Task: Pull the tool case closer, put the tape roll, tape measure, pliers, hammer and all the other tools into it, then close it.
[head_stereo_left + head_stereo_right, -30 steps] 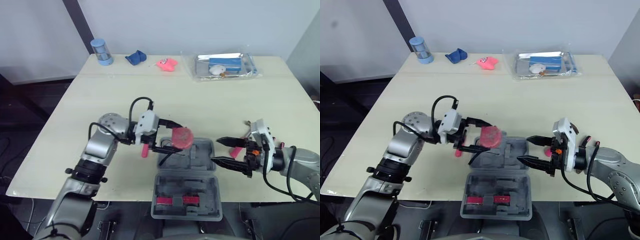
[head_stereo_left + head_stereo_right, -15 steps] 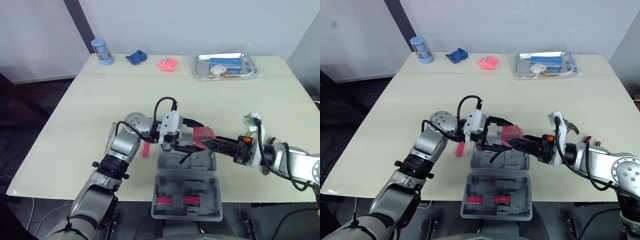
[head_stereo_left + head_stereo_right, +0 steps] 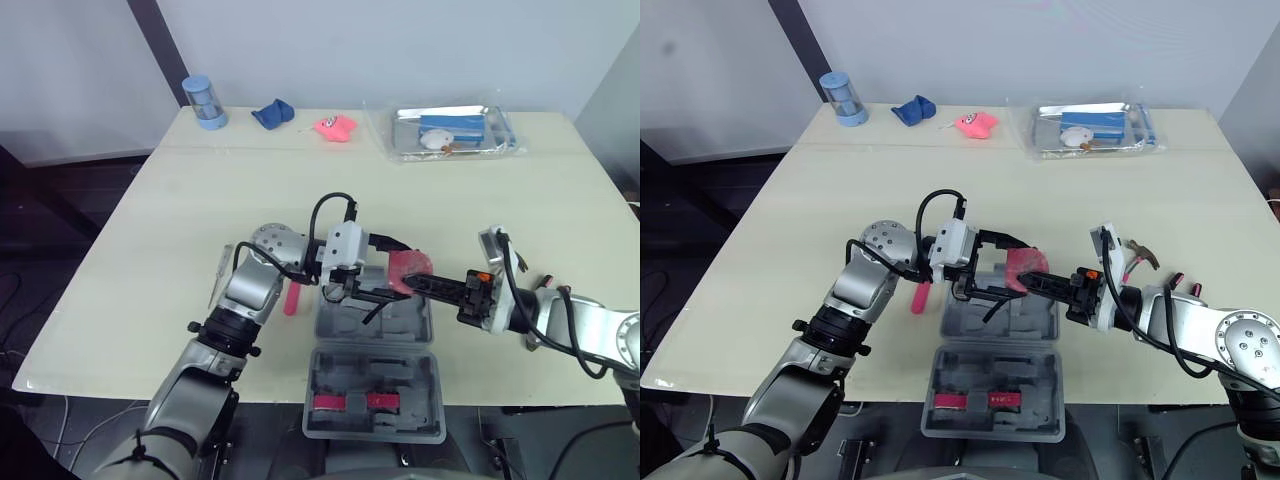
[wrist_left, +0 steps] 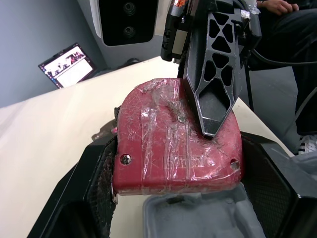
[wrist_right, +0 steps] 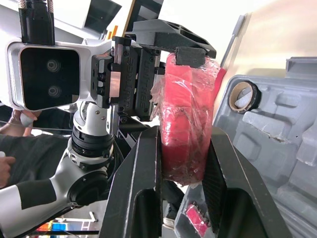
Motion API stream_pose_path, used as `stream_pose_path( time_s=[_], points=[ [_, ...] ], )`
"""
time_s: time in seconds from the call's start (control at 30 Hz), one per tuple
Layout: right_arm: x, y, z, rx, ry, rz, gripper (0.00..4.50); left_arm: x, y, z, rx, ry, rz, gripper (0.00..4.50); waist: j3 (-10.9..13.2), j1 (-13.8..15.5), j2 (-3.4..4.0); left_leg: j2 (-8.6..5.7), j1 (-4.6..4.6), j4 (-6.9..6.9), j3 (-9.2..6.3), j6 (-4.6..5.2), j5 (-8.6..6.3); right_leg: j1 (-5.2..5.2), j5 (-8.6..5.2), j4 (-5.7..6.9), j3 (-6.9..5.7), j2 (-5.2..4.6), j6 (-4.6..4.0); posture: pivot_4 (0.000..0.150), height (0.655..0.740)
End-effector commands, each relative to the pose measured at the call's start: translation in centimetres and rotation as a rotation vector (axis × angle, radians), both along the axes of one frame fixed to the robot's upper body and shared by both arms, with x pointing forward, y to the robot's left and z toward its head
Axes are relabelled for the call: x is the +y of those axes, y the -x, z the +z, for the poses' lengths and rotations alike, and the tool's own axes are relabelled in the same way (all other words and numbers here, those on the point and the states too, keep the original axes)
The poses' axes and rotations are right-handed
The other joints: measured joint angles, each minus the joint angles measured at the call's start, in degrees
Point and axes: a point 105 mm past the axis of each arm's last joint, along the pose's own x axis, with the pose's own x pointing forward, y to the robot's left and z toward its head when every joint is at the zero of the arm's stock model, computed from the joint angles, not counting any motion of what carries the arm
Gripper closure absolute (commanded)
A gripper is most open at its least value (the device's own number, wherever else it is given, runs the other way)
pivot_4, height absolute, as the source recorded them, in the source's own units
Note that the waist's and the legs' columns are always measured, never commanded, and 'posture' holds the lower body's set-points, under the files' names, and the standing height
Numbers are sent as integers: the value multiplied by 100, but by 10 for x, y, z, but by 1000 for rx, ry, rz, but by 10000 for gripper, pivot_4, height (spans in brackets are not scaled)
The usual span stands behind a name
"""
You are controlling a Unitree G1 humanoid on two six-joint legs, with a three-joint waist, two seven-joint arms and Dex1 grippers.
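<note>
Tape measure (image 3: pixel 408 268), the red one wrapped in clear film, is hanging in the air over the back half of the open tool case (image 3: pixel 330 362), and both grippers have it at once. The left gripper (image 3: pixel 393 272) is clamped on it from its side, one black finger above and one below. The right gripper (image 3: pixel 420 283) comes in from the other side and pinches the flat faces; in the right wrist view its two fingers sit tight against either face. So it's a two-handed hold, not resting on anything. The case lies flat at the near edge of the table (image 3: pixel 200 220) with its lid folded toward the robot, and there are red bits in the lid half. A tape roll (image 5: pixel 243 96) is already in one of the grey moulded pockets. A pink-handled tool (image 3: pixel 291 300) lies on the table just beside the case's left side. Way at the far edge there's a blue cylinder (image 3: pixel 202 102), a blue cloth (image 3: pixel 270 115) and a clear packet (image 3: pixel 455 132), well apart from all this.
</note>
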Motion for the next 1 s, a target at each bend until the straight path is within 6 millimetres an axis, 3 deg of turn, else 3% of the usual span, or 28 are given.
stream_pose_path(
  time_s=[0.03,0.33,0.47,0.63,1.0],
  points=[
    [0,5,8,-41,-2,17,40082,3,7,7,31,41,-29,1264,0,-5,0,0,-1,0,0,0,0,0,0,0,0,0,0,1500,7400],
    [-32,11,-4,5,32,4,40083,36,20,15,112,62,-48,0,0,3,0,0,-5,-1,-3,0,0,-3,0,-2,-4,0,0,1500,7400],
    [-66,20,-43,122,130,-72,40083,65,44,17,186,37,-83,0,0,-3,0,1,-6,-2,-3,1,-1,-5,0,-3,-4,0,0,1500,7400],
    [-90,31,-71,206,177,-115,40083,84,63,15,216,-24,-85,0,1,11,3,3,-5,-2,-1,10,-5,-7,-1,-3,-3,0,-1,1500,7400],
    [-105,43,-113,324,229,-158,40083,104,81,9,227,-123,-62,0,2,11,4,3,-3,-4,4,10,-6,-6,-1,-6,1,0,0,1500,7400]
  ],
)
